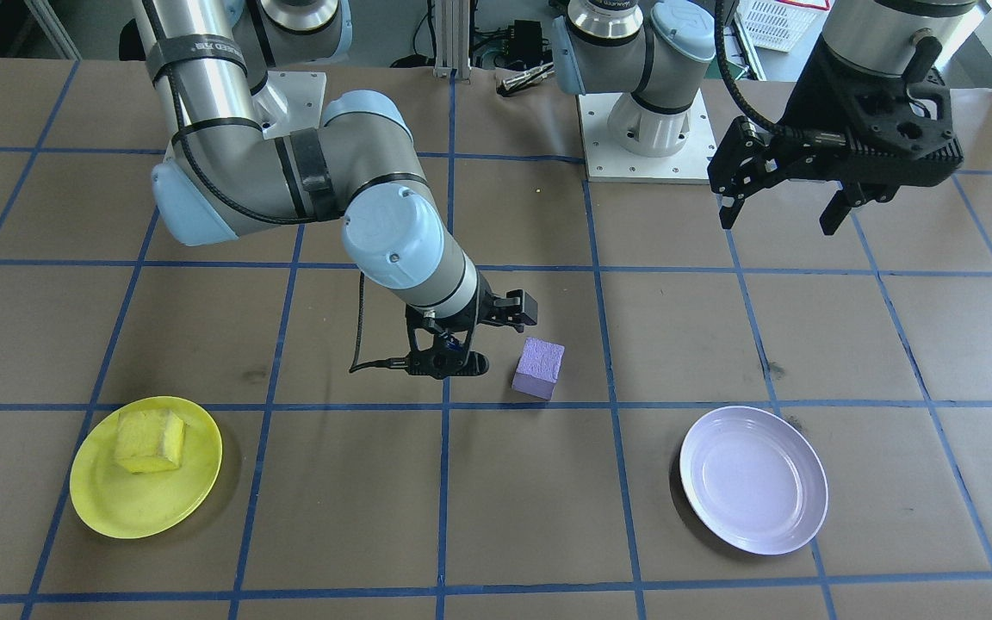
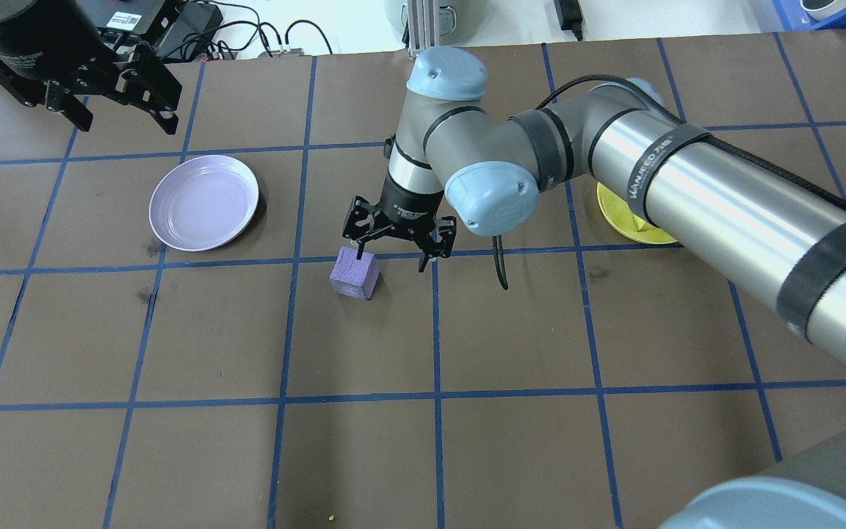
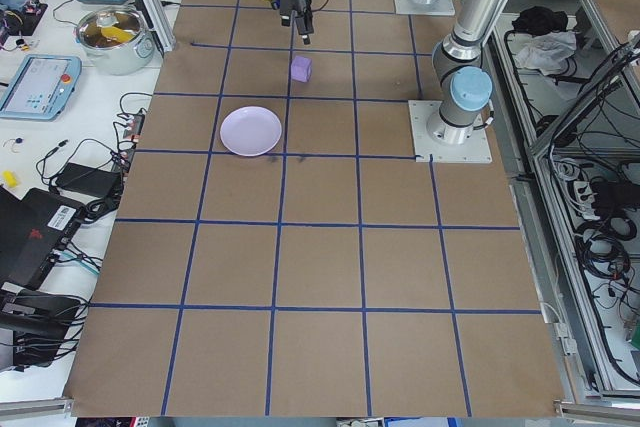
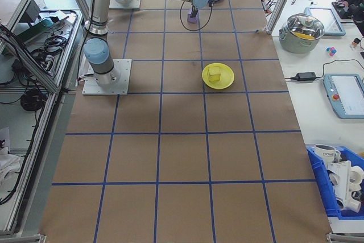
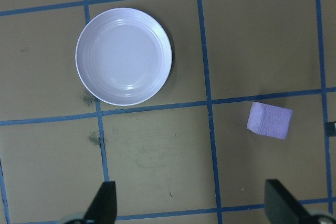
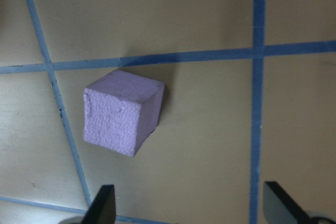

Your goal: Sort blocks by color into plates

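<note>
Hovering my right gripper (image 2: 399,250) wide open, empty, just beside the purple block (image 2: 355,275) on the table betw. plates; left gripper (image 2: 111,92) open too, empty. Block looks light, rough foam, prob. grippy — I'd pinch two opposite flat faces, mid-height.

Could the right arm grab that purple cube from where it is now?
Probably yes. The right gripper hangs open beside the purple block, which sits alone on the table, nothing blocking it; the gripper would need to shift sideways over it first.
</note>
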Robot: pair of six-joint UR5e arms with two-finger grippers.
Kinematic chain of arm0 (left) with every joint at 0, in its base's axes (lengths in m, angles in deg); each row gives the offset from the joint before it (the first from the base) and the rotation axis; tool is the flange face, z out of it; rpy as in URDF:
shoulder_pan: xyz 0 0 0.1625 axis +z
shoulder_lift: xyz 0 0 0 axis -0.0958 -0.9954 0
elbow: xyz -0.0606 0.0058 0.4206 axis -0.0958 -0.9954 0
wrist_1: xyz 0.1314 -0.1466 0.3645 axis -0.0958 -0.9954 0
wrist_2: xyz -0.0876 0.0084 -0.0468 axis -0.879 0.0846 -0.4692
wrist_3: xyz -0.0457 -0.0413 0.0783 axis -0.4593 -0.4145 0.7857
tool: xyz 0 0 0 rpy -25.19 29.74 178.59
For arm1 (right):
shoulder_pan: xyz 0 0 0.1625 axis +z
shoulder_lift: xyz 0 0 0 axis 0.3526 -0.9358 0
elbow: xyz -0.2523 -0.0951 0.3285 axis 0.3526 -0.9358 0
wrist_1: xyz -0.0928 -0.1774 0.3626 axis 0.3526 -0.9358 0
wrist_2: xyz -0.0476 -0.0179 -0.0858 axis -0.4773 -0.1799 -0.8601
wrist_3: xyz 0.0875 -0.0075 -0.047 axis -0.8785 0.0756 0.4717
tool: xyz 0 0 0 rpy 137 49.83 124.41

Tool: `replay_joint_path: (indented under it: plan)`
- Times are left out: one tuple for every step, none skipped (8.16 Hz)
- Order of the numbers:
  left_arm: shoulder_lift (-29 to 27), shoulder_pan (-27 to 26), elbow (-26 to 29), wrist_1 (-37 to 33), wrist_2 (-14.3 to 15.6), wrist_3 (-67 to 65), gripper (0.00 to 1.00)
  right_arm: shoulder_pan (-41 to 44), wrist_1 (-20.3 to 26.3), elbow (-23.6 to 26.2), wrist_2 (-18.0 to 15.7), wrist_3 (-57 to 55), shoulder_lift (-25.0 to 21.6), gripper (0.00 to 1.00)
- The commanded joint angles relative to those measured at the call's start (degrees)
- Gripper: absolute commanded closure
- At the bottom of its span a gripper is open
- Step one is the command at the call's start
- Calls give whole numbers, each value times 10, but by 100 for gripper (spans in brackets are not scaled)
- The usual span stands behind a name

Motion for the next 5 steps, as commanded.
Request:
replay_joint_path:
  plan:
    - [-23, -30, 1, 4, -36, 24, 0, -83, 62, -2, -106, 201, -35, 0]
    - [-43, -55, 3, 6, -52, 17, 0, -99, 87, -3, -122, 235, -47, 0]
    - [-70, -90, 0, 17, -52, 18, 0, -117, 106, -3, -135, 274, -64, 0]
    - [-103, -121, -2, 53, -50, 20, 0, -139, 140, -3, -173, 326, -85, 0]
    - [-129, -139, -7, 83, -52, 23, 0, -156, 166, -3, -201, 362, -111, 0]
